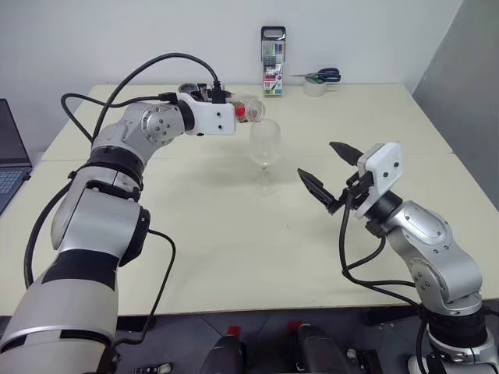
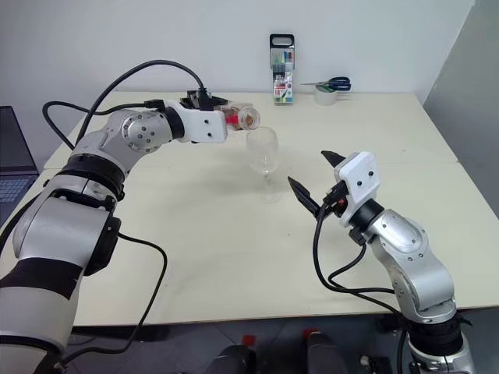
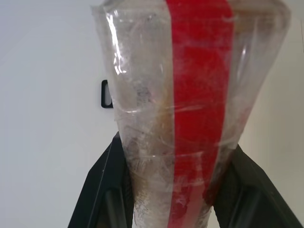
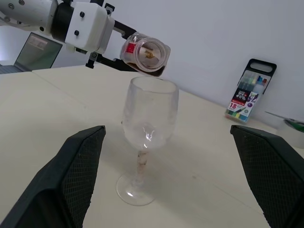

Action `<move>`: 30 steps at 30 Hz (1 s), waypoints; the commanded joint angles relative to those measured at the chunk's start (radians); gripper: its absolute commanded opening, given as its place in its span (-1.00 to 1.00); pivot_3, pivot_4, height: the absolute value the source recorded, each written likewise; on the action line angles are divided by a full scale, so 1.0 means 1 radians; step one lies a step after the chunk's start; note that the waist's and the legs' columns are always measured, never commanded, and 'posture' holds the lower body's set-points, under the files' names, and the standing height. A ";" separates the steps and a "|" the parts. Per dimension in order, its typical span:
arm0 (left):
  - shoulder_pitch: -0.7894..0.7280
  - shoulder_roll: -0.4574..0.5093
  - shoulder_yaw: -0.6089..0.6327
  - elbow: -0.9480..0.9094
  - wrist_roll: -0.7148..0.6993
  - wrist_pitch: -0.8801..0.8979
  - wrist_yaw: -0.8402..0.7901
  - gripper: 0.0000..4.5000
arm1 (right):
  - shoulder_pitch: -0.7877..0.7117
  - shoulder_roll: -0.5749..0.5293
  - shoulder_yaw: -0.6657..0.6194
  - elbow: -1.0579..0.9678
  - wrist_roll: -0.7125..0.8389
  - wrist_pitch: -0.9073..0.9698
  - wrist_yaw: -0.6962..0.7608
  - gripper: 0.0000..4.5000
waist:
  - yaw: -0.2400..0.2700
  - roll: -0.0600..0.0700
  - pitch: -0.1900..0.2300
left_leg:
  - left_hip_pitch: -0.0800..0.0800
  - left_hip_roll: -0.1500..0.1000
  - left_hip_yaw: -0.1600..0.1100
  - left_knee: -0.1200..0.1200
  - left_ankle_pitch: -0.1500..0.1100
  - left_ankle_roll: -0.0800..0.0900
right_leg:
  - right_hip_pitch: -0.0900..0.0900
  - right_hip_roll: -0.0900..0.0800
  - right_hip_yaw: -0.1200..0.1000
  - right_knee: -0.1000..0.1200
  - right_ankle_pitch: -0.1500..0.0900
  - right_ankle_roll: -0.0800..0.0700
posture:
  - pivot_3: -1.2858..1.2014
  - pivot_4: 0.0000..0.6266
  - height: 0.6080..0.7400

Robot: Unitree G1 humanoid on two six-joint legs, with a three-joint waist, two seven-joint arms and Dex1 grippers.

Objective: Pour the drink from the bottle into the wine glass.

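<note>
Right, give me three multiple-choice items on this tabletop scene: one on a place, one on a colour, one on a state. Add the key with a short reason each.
1. Where is the mouth of the bottle?
A. Over the rim of the wine glass
B. Beside the marker pack
C. Flat on the table

2. What colour is the strip on the bottle?
A. Blue
B. Green
C. Red

3. How does the right gripper stand?
A. Shut on the glass stem
B. Open and holding nothing
C. Shut on the roll of tape

Key: 1 A, the tipped bottle in the left gripper hangs with its mouth above the glass. 2 C, the left wrist view shows a red strip. 3 B, its two black fingers stand apart, short of the glass.
</note>
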 commanded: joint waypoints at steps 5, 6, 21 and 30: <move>-0.071 0.033 -0.020 -0.014 0.035 -0.018 0.063 -0.25 | -0.003 -0.002 -0.011 -0.040 -0.011 -0.021 0.012 1.00 | 0.000 0.000 0.000 | 0.000 0.000 0.000 0.000 0.000 0.000 | 0.000 0.000 0.000 0.000 0.000 0.000 | 0.03 -0.52 1.00; -0.074 0.036 -0.025 -0.014 0.042 -0.020 0.072 -0.25 | -0.003 -0.002 -0.013 -0.042 -0.012 -0.020 0.013 1.00 | 0.000 0.000 0.000 | 0.000 0.000 0.000 0.000 0.000 0.000 | 0.000 0.000 0.000 0.000 0.000 0.000 | 0.03 -0.52 1.00; -0.110 0.046 -0.083 -0.003 0.109 -0.035 0.146 -0.25 | -0.007 0.005 -0.018 -0.045 -0.015 -0.016 0.008 1.00 | 0.000 0.000 0.000 | 0.000 0.000 0.001 0.000 0.000 0.000 | 0.000 0.000 0.000 0.000 0.000 0.000 | 0.03 -0.52 1.00; -0.130 0.050 -0.118 0.004 0.148 -0.035 0.180 -0.25 | 0.001 0.007 -0.018 -0.046 -0.017 -0.020 0.008 1.00 | 0.000 0.000 0.000 | 0.000 0.000 0.001 0.000 0.000 0.000 | 0.000 0.000 0.000 0.001 0.000 0.000 | 0.03 -0.52 1.00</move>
